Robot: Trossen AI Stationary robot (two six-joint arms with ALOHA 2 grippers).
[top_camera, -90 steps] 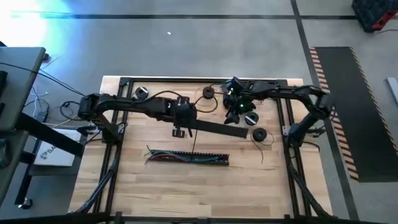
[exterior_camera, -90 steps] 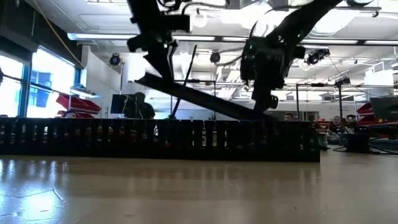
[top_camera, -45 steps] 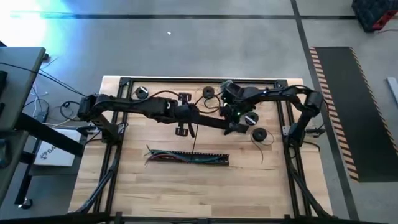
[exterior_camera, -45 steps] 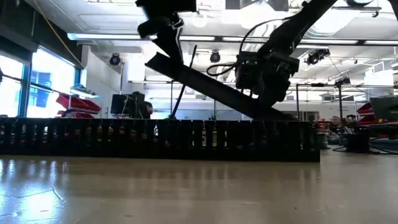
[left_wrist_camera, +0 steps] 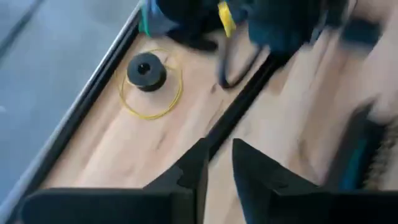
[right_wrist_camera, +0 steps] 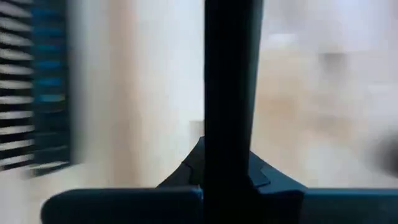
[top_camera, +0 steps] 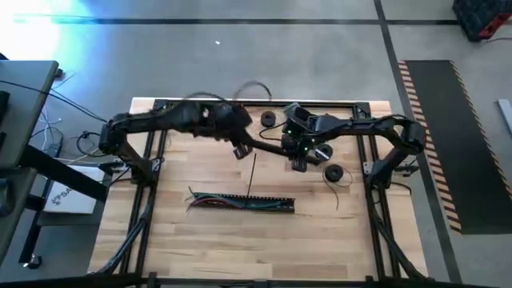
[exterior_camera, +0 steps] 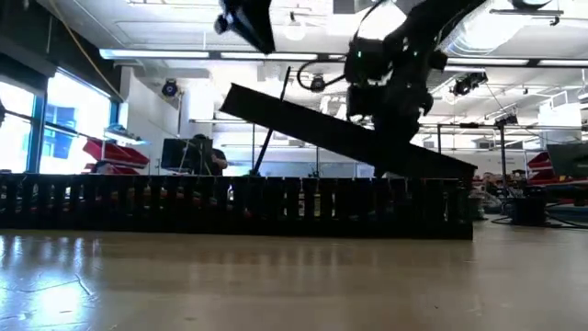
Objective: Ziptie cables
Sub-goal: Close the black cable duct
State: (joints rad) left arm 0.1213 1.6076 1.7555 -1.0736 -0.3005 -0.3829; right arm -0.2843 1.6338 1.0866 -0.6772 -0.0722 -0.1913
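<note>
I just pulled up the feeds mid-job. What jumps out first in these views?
A long black bar hangs tilted above the table, clamped in the right gripper near mid-table; the right wrist view shows it running straight up between the fingers. The left gripper sits apart from it, empty, fingers nearly closed. Below, toward the front, the slotted black duct lies flat with the cables in it.

No text, label, brand or number is readable in any view. A white box (top_camera: 70,197) left of the worktop (top_camera: 208,232) carries dark print, too small to make out.
</note>
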